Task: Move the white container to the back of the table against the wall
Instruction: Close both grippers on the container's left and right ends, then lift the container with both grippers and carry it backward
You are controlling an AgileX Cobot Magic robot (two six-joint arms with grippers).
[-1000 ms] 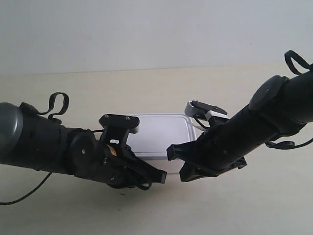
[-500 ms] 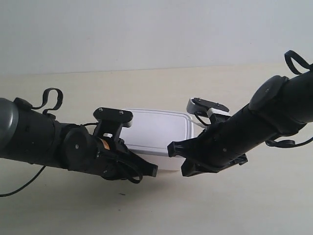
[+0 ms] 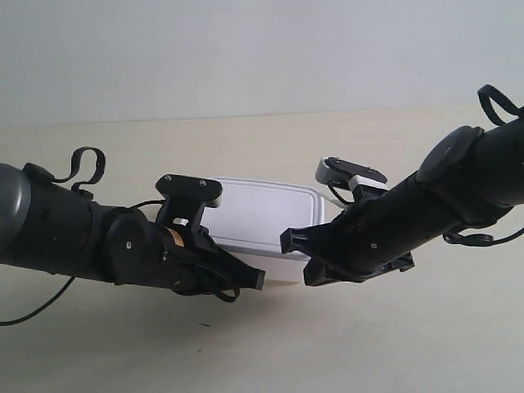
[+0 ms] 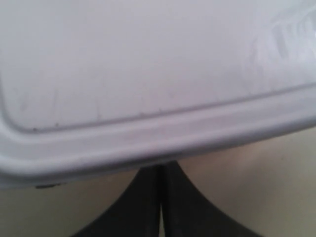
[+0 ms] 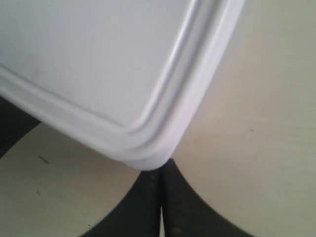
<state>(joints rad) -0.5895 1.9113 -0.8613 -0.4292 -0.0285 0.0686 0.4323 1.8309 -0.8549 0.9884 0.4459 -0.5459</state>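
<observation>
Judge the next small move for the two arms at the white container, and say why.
Probably push the white container a short way toward the wall with both grippers together. The left gripper and right gripper are both shut, their tips disappearing under its rim, and a band of bare table separates it from the wall.

Exterior view faces the wall [image 3: 262, 49] across the table [image 3: 426, 344]; both wrist views hug the white container [image 3: 266, 214].
</observation>
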